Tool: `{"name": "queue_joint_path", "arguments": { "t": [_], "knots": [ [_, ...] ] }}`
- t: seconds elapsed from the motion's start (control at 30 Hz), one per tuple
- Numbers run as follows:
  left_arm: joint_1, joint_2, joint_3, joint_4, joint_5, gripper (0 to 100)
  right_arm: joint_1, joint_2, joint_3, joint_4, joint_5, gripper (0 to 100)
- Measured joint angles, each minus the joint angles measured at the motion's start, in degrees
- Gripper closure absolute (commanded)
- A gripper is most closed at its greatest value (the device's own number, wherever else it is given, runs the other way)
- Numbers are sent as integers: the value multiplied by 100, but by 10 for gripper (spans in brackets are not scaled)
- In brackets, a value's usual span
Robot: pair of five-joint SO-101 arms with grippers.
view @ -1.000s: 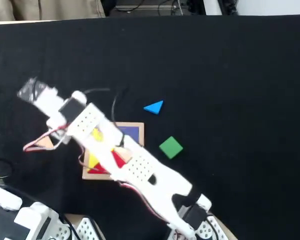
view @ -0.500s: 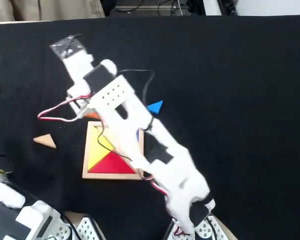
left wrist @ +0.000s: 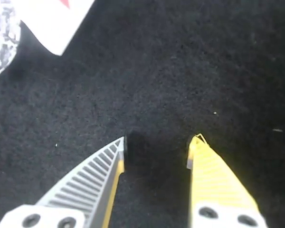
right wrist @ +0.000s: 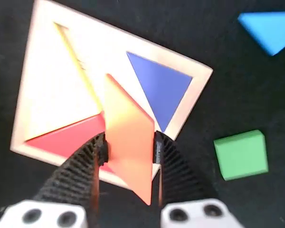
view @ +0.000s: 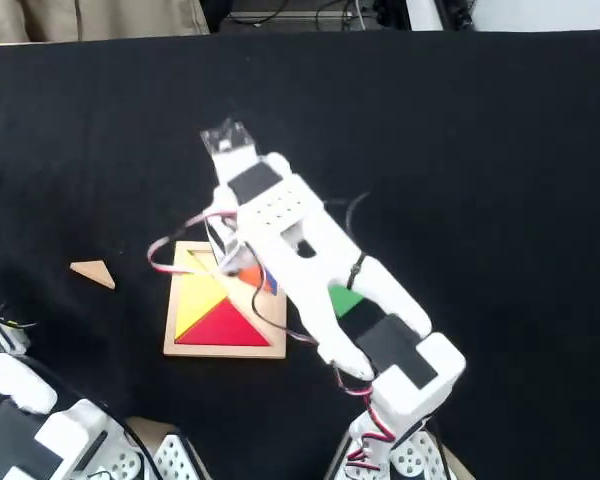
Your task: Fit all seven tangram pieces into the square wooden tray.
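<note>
clamping orange piece (right wrist: 129, 135) — seemingly edgewise — between fingers (right wrist: 83, 166)

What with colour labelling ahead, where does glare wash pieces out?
Right wrist view: the yellow triangle and tray rim glare almost white; the orange piece in the right gripper looks pale. High view: yellow reads yellow. Left wrist view: black cloth evenly lit around the left gripper.

On the black table (view: 500, 150), the square wooden tray (view: 225, 352) lies near the left. A yellow triangle (view: 195, 300) and a red triangle (view: 225, 326) lie in it. The white right arm (view: 310, 255) stretches from the near edge across the tray's far right corner. An orange piece (view: 248, 276) shows under its wrist. A green square (view: 346, 300) peeks out beneath the arm, right of the tray. A tan triangle (view: 92, 272) lies apart on the tray's left.
</note>
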State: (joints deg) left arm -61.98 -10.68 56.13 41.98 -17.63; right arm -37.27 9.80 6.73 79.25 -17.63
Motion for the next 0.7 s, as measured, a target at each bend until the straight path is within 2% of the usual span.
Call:
{"name": "queue_joint_path", "arguments": {
  "t": [0.13, 0.27, 0.37, 0.47, 0.6, 0.7],
  "knots": [
    [0, 0, 0, 0, -18, 770, 0, -448, 1301, -1204, 0, 988],
    [0, -9, -9, 35, -659, 770, 0, -668, 2171, -2022, 0, 988],
    [-105, -141, -141, 378, -1301, 801, 0, -677, 2338, -2154, 0, 988],
    [-369, -448, -316, 1116, -1829, 855, 0, -677, 2356, -2198, 0, 988],
    [-536, -1380, -818, 1908, -1969, 873, 0, -765, 2479, -2215, -9, 988],
    [-70, -2145, -862, 2259, -1934, 873, 0, -782, 2523, -2215, -9, 987]
  ]
}}
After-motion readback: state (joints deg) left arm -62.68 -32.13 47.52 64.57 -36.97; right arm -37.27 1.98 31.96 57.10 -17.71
